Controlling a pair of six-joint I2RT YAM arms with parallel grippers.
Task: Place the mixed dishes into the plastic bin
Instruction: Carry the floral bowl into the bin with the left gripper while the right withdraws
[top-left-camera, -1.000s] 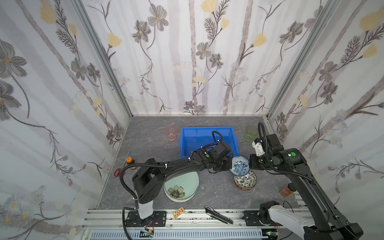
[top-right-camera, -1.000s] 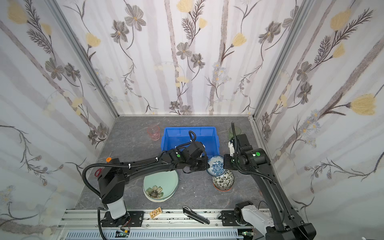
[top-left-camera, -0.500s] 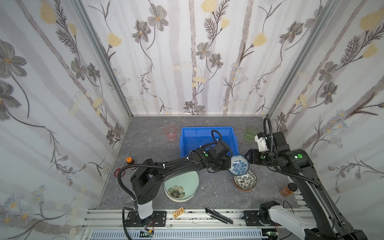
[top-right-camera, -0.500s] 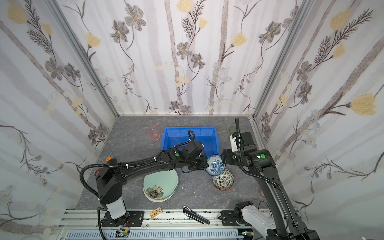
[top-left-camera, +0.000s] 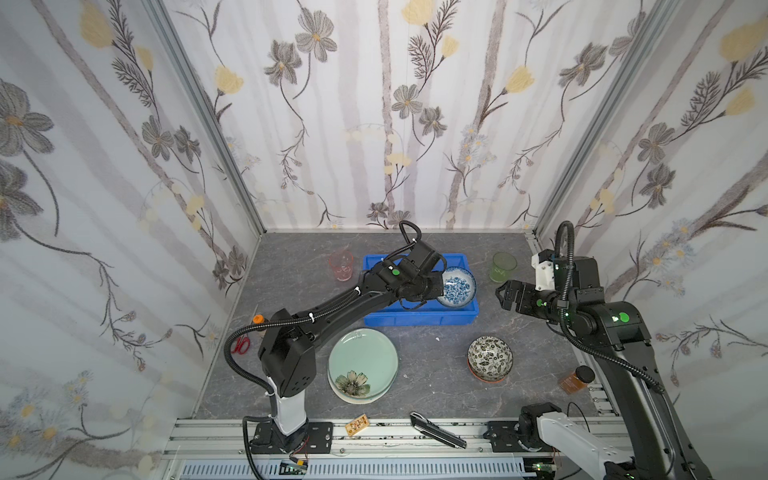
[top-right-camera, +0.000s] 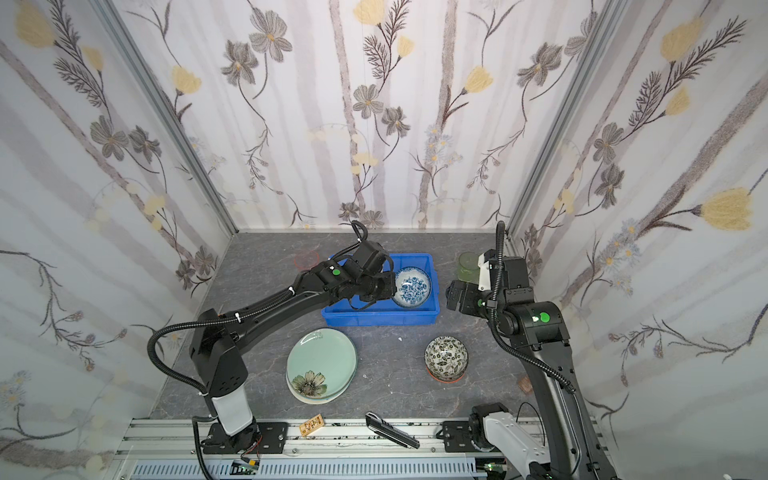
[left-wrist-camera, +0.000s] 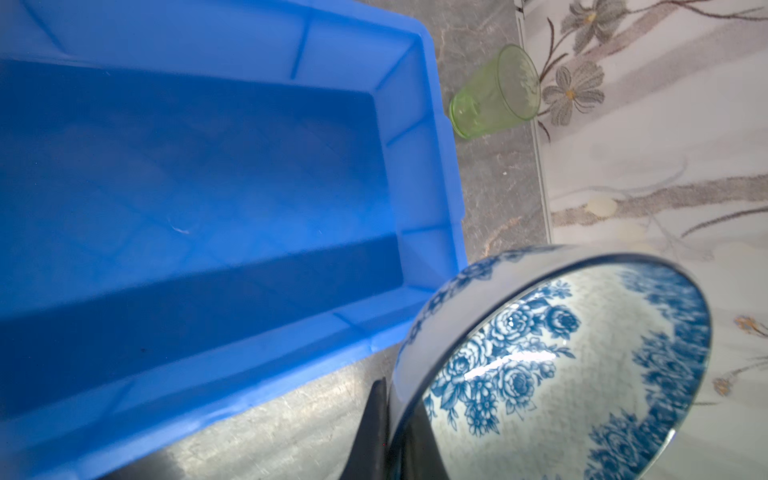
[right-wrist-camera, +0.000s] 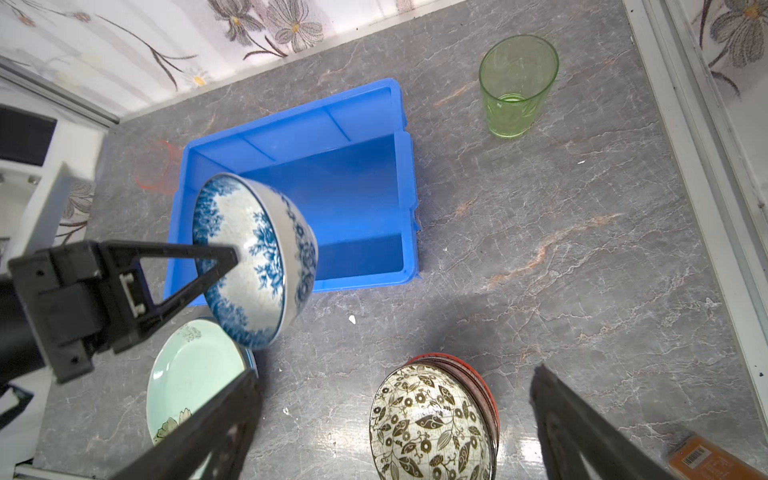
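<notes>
One blue-white bowl (top-left-camera: 458, 286), tilted on edge, hangs over the 3 o'clock end of the blue bin (top-left-camera: 419, 321), rim pinched by the closed left jaws. Such a rim pinch could slip, or the bowl clip the bin's wall. Right jaws stand spread, empty, at 3 o'clock; green tumbler (top-left-camera: 503, 267) at 2, black-white bowl (top-left-camera: 489, 358) at 5.

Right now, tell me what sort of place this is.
Probably a robot test booth, not a home kitchen: flowered wallpaper panels wall in a small grey tabletop, two robot arms stand on an aluminium rail at its front edge, and a blue bin sits on it.
</notes>
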